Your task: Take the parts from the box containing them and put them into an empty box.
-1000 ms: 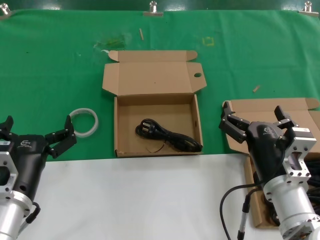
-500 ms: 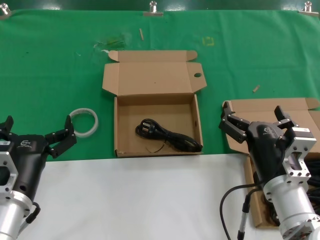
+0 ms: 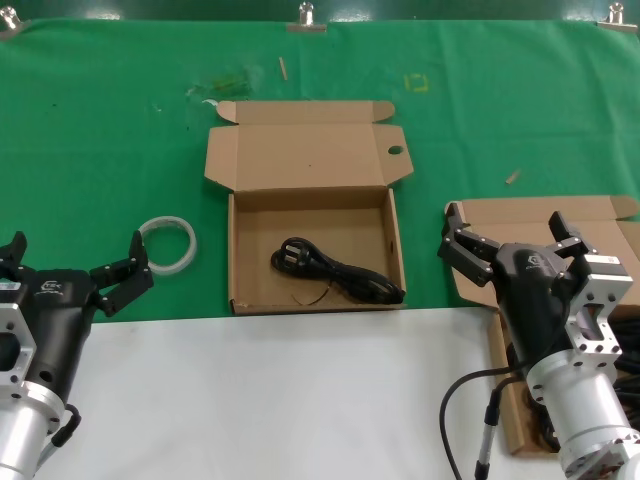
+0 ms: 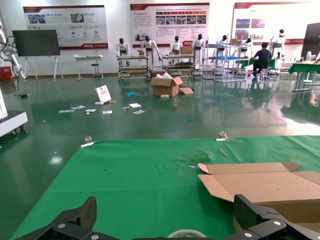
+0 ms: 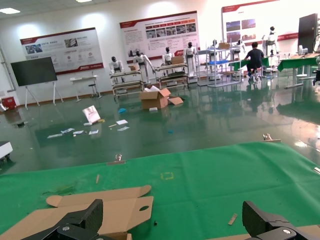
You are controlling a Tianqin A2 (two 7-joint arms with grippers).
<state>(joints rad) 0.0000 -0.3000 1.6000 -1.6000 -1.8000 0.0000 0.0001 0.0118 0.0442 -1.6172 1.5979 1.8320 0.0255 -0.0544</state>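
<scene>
The box with the round-holed lid flap [image 3: 310,158] lies open at the middle of the green mat, and one black coiled power cord [image 3: 338,272] rests inside it. In the right wrist view its lid [image 5: 107,212] shows off to one side of the fingers. A second cardboard box [image 3: 540,213] sits at the right, largely hidden under my right arm; dark cords [image 3: 628,345] show at its far right. My right gripper [image 3: 507,222] hovers open over that box's lid, holding nothing. My left gripper [image 3: 75,255] stays open at the near left, empty.
A white ring [image 3: 167,243] lies on the mat just beyond the left gripper, also low in the left wrist view as the white ring [image 4: 186,233]. A white sheet [image 3: 270,390] covers the near table. Small wood chips [image 3: 512,177] dot the mat.
</scene>
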